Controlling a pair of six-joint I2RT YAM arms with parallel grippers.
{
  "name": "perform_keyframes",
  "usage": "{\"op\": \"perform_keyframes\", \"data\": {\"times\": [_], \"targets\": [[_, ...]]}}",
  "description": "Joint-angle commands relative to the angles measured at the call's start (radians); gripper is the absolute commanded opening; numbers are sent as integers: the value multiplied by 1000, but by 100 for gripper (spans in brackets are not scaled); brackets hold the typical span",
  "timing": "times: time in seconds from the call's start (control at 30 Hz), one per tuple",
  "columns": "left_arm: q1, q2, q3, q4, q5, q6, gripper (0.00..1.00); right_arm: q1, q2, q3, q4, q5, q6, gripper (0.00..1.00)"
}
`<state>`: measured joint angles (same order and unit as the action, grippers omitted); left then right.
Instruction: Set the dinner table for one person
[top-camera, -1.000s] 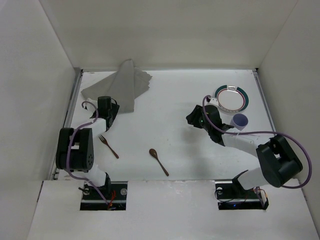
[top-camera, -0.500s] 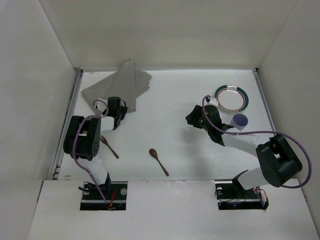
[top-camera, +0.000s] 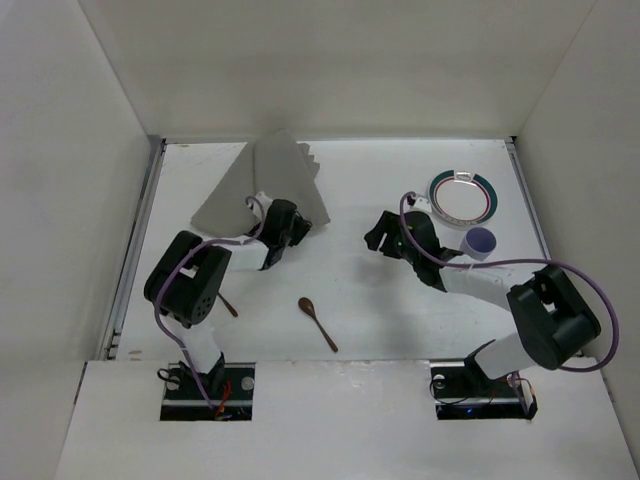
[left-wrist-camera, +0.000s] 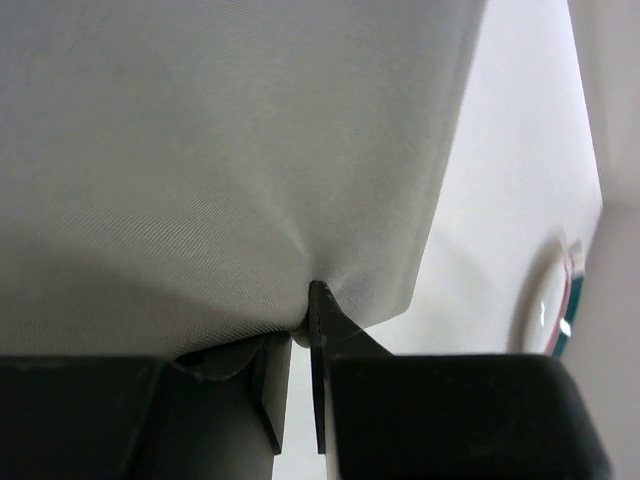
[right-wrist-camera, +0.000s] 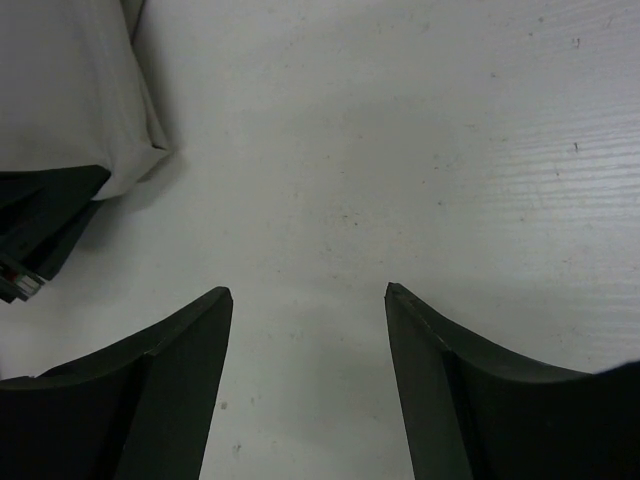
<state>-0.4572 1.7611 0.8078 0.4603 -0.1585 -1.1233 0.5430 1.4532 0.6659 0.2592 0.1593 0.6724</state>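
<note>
My left claw (left-wrist-camera: 298, 345) pinches the grey cloth (left-wrist-camera: 220, 150). My right claw (right-wrist-camera: 308, 300) hangs wide over the desk (right-wrist-camera: 420, 150).

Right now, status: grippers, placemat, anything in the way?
Left gripper shut on placemat edge, cloth partly raised. Right gripper open, empty, above bare dinner table. Spoon lies near centre, possibly in the placemat's way.

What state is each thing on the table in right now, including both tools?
Grey cloth placemat: pinched at one edge, partly raised off the white table.
Left tool: shut on the placemat.
Right tool: open, empty, above bare table.
Brown wooden spoon: lying flat, untouched.
Brown fork: lying flat, partly hidden by the left arm.
Teal-rimmed round plate: flat, empty.
Purple cup: upright beside the plate.
</note>
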Motion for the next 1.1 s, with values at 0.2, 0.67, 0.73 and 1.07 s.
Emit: {"op": "perform_keyframes", "data": {"times": [0.2, 0.67, 0.73, 1.07], "targets": [[-257, 84, 106, 110, 155, 20, 12, -33, 64, 21, 94, -95, 82, 74], [-249, -216, -8, -66, 195, 193, 37, -120, 190, 6, 150, -199, 214, 70], [-211, -317, -86, -100, 139, 211, 37, -116, 197, 9, 152, -205, 220, 67], [218, -543, -326, -252, 1, 191, 43, -116, 240, 24, 175, -262, 260, 43]]}}
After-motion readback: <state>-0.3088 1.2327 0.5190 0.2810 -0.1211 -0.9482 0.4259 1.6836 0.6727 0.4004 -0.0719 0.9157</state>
